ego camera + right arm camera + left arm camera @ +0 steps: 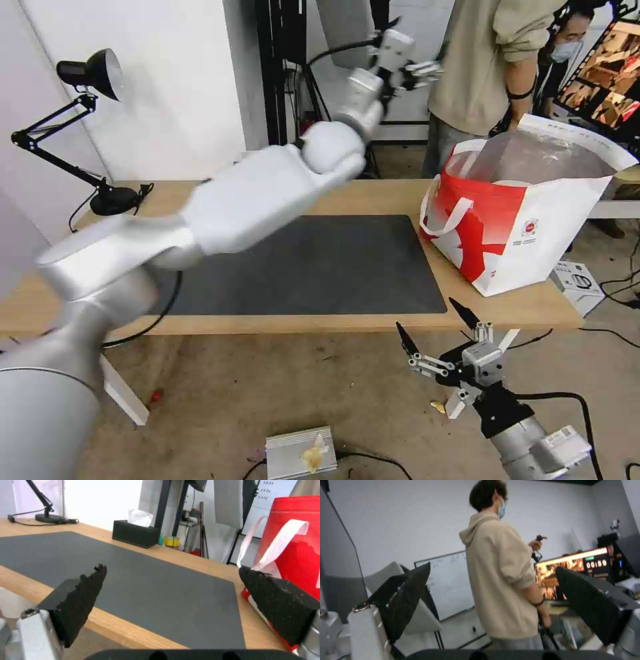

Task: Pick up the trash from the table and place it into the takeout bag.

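Head view: the left gripper (pixel 427 67), top centre, is raised above the table (pixel 373 197); the takeout bag (pixel 527 227) stands right. Left wrist view: fingers spread wide, empty. Right wrist view: the right gripper (pixel 173 590) gapes empty before the dark grey mat (pixel 133 570).

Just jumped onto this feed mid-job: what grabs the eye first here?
The left arm sweeps up across the table, its left gripper raised open above the far edge. The red-and-white takeout bag stands open at the table's right end. The right gripper hangs open just in front of the near edge, above table height.
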Motion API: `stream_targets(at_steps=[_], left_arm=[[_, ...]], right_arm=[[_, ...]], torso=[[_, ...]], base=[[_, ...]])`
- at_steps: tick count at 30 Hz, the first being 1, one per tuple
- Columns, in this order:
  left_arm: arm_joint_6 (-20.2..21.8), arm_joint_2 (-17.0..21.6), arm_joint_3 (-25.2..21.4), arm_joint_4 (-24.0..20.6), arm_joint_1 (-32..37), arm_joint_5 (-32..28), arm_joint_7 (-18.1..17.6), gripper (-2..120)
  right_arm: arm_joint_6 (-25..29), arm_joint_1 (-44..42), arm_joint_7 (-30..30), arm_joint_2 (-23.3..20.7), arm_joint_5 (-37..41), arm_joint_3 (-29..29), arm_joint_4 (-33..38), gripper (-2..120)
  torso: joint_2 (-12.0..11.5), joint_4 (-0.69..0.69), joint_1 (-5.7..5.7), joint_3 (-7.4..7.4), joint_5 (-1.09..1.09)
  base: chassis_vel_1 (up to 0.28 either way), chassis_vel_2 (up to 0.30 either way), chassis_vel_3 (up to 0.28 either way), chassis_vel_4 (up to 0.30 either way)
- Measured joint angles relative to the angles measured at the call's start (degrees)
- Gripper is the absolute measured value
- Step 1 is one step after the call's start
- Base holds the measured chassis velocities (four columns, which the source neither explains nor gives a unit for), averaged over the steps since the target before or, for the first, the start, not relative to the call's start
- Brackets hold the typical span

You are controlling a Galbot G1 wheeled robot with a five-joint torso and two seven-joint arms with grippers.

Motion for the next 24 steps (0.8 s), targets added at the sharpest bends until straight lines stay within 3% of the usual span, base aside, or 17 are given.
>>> stream_targets(at_steps=[7,14,24], left_arm=[[1.80,10.25,0.07,-10.69,2.41,-3.87,2.38,100],[1.97,17.50,-2.38,-18.61,7.39,-7.45,3.04,100],[1.65,22.50,-5.63,-25.80,13.01,-13.07,5.23,100]], right_arm=[[0.00,0.00,0.00,0.00,0.00,0.00,0.00,100],[0.00,0.00,0.00,0.00,0.00,0.00,0.00,100],[0.00,0.00,0.00,0.00,0.00,0.00,0.00,100]], torso=[[0.00,-0.03,0.00,0.00,0.01],[0.00,0.00,0.00,0.00,0.01],[-0.01,-0.03,0.00,-0.01,0.03]], base=[[0.000,0.000,0.000,0.000],[0.000,0.000,0.000,0.000],[0.000,0.000,0.000,0.000]])
